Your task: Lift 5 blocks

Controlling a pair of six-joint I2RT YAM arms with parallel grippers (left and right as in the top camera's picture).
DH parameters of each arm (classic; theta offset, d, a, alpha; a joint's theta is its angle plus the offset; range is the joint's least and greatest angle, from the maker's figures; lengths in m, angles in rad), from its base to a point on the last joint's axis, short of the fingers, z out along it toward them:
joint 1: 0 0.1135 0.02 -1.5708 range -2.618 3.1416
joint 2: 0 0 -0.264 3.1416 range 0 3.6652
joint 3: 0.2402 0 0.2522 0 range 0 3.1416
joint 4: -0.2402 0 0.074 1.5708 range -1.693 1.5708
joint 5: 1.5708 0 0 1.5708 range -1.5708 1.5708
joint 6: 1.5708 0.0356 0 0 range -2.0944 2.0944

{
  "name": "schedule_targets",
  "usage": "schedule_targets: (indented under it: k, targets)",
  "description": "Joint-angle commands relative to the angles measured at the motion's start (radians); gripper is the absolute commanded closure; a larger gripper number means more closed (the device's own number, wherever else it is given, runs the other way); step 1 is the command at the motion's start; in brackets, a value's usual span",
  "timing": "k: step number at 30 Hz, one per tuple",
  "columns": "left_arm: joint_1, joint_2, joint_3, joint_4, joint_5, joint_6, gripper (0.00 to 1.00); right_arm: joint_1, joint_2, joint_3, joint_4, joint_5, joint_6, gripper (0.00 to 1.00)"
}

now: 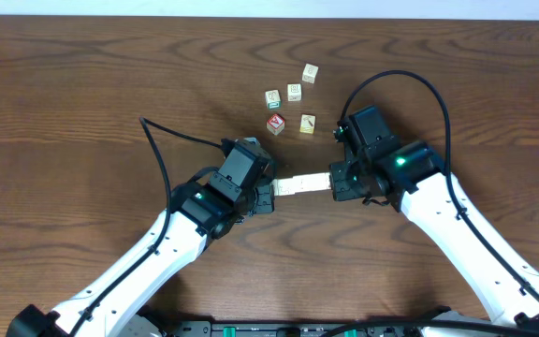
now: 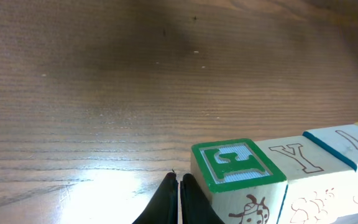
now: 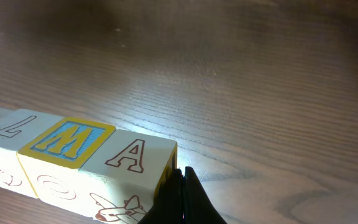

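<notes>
The row of five blocks point(image 1: 302, 183) runs end to end between the two arms at the wooden table point(image 1: 82, 84). Its green I block point(image 2: 238, 165) is just beside the left gripper point(image 2: 179, 200), and its A block point(image 3: 135, 163) is just beside the right gripper point(image 3: 184, 198). Both grippers have their fingers pressed together with nothing between them, one at each end of the row; I cannot tell whether the row is clear of the tabletop.

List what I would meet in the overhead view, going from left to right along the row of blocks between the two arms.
left gripper, jaws shut → row of blocks → right gripper, jaws shut. The loose blocks farther up the table lie off this line.
</notes>
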Motion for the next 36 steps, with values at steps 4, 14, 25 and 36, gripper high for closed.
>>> schedule_targets:
  k: [4,14,25,36]
  targets:
    - [-0.049,-0.062,0.114,0.076,0.211,0.006,0.93,0.093,-0.007,0.069,0.018,-0.366,-0.008,0.99]
    - [-0.049,-0.080,0.115,0.076,0.212,0.006,0.93,0.093,-0.007,0.069,0.001,-0.367,-0.008,0.99]
    - [-0.049,-0.080,0.116,0.073,0.212,0.006,0.93,0.093,-0.007,0.072,-0.002,-0.367,-0.008,0.99]
    - [-0.050,-0.079,0.166,0.032,0.212,0.018,0.93,0.093,-0.007,0.097,-0.023,-0.366,-0.008,0.99]
